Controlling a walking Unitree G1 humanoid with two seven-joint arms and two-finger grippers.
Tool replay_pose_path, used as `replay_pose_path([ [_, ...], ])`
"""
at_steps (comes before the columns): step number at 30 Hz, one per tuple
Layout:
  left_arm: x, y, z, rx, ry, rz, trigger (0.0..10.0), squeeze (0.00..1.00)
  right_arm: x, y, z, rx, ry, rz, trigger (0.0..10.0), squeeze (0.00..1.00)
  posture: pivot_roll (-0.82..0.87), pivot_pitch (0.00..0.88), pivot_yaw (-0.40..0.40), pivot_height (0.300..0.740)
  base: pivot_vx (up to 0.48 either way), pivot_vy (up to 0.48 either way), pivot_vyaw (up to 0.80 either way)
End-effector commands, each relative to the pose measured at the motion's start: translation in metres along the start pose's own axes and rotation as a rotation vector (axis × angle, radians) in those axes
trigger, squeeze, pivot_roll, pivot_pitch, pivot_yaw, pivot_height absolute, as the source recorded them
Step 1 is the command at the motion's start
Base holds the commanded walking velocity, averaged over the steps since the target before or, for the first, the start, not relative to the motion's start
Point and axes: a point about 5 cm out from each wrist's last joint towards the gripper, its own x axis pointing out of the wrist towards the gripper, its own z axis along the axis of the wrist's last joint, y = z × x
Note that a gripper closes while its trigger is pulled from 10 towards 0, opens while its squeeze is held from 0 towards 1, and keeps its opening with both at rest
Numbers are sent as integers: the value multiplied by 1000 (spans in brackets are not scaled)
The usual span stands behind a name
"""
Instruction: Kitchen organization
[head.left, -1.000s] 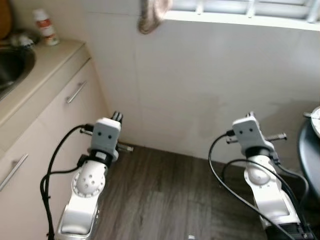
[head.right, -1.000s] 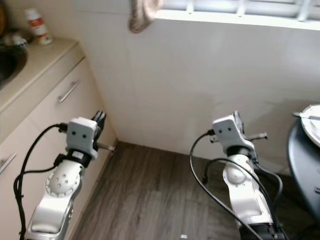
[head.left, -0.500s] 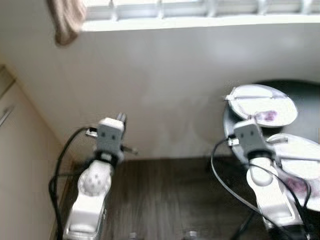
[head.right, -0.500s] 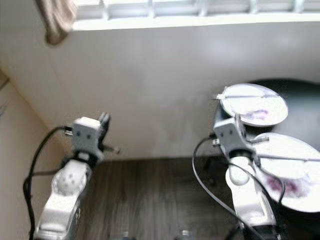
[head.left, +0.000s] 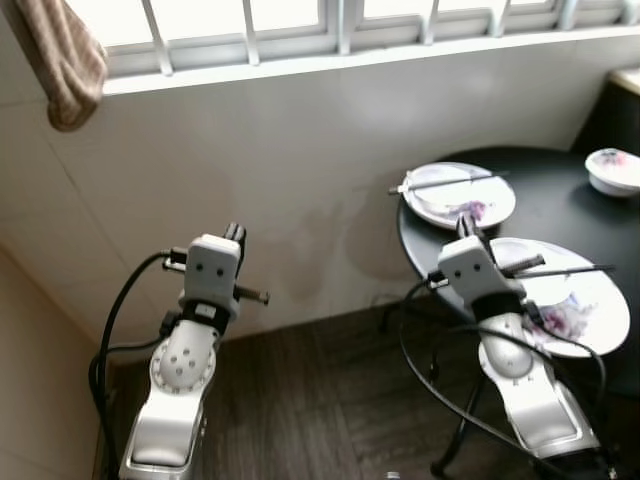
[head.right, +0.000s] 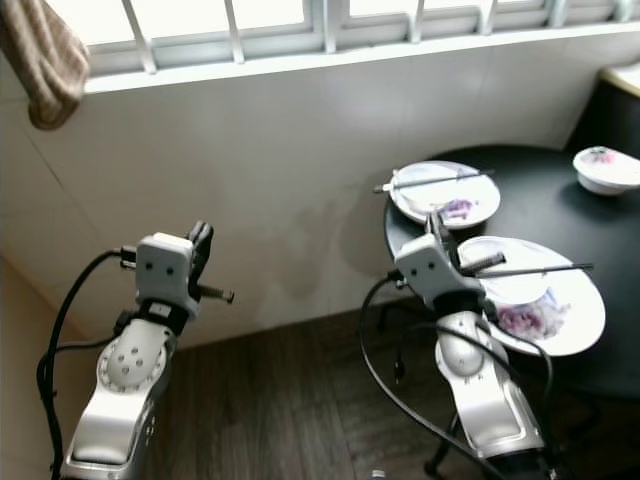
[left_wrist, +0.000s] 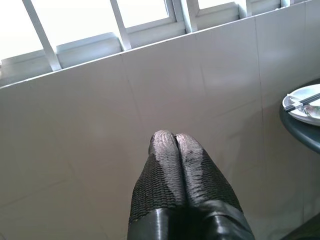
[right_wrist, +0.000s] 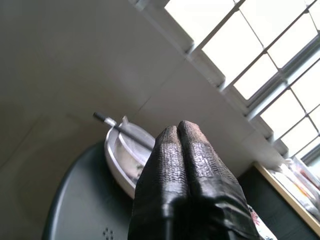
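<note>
A white tiled wall (head.left: 300, 170) under a barred window (head.left: 250, 30) is in front of the robot, with a brown towel (head.left: 60, 55) hanging at the upper left. On the right stands a round black table (head.left: 555, 200). It carries the dishes to be tidied: a near plate (head.left: 590, 300) with a purple flower pattern and chopsticks (head.left: 560, 268) lying across it, a far plate (head.left: 460, 195) that also has chopsticks across it, and a small bowl (head.left: 612, 170) near the back edge.

The left gripper (left_wrist: 175, 145) is raised in front of the wall, well apart from the table; its two fingers are pressed together and hold nothing. The right gripper (right_wrist: 180, 137) is raised well above the level of the plates, fingers also pressed together and empty.

I think the main risk is the right arm. It is well above the level of the near plate, but a careless reach could knock the chopsticks off or push the plate toward the table edge.

The right side of the table is cut off. What is in the bowl is too small to make out, and the right arm covers part of the near plate.
</note>
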Motion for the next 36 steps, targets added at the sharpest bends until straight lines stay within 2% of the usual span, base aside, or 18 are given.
replay_pose_path([
  [1, 2, -2, -1, 1, 11, -4, 10000, 0, -6, 13, -10, -66, 46, 127, 10000, 0, -33, 24, 14, 740, 0, 0, 0],
  [2, 2, -2, -2, 0, 12, -5, 10000, 0, -10, 20, -14, -96, 52, 210, 10000, 0, -33, 24, 14, 740, 0, 0, 0],
  [3, 2, -2, -2, 0, 12, -5, 10000, 0, -10, 20, -14, -96, 52, 210, 10000, 0, -33, 24, 14, 740, 0, 0, 0],
  [4, 2, -2, -2, -2, 15, -7, 10000, 0, -15, 26, -17, -144, 62, 287, 10000, 0, -39, 24, 14, 740, 0, 0, 0],
  [9, 3, -3, -2, -5, 15, -10, 10000, 0, -15, 28, -19, -169, 57, 338, 10000, 0, -38, 24, 14, 740, 0, 0, 0],
  [17, 3, -2, -3, -14, 20, -5, 10000, 0, -13, 21, -33, -279, 142, 308, 10000, 0, -33, 22, 11, 740, 0, 0, 0],
  [26, 3, -3, -4, -20, 22, -8, 10000, 0, -11, 11, -42, -317, 208, 256, 10000, 0, -37, 24, 13, 740, 0, 0, 0],
  [36, 3, -3, -5, -25, 26, -10, 10000, 0, -11, 10, -49, -337, 257, 229, 10000, 0, -35, 25, 13, 740, 0, 0, 0],
])
